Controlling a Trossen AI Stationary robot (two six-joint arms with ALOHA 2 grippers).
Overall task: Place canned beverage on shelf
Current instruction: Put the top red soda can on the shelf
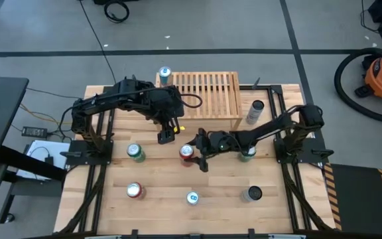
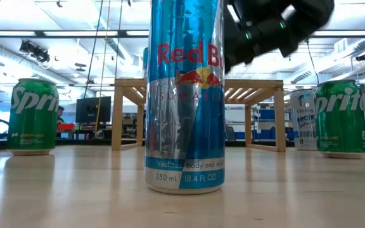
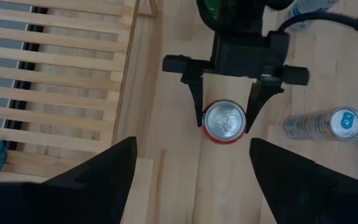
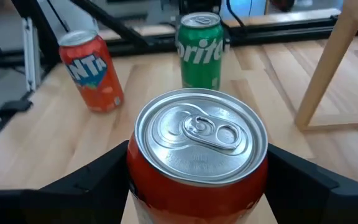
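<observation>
The right gripper (image 1: 192,157) has its two fingers (image 3: 197,107) pressed to either side of a red can (image 1: 187,153) held upright near the middle of the bench, so it is clamped on that can, which is already coming up off the wood. The step in hand looks like the pick itself; the next move calls for carrying the can toward the far edge and setting it on the shelf (image 1: 206,93), the slatted wooden rack at the bench's far middle. The left gripper (image 1: 166,135) hangs with its fingers parted and empty between the red can and the shelf, right on that path, so it may need to clear off. Around stand a green can (image 1: 135,153) toward the left edge, an orange-red can (image 1: 134,190) and a blue-topped can (image 1: 191,197) near the front edge, and a blue can (image 1: 164,75) at the shelf's far left corner.
</observation>
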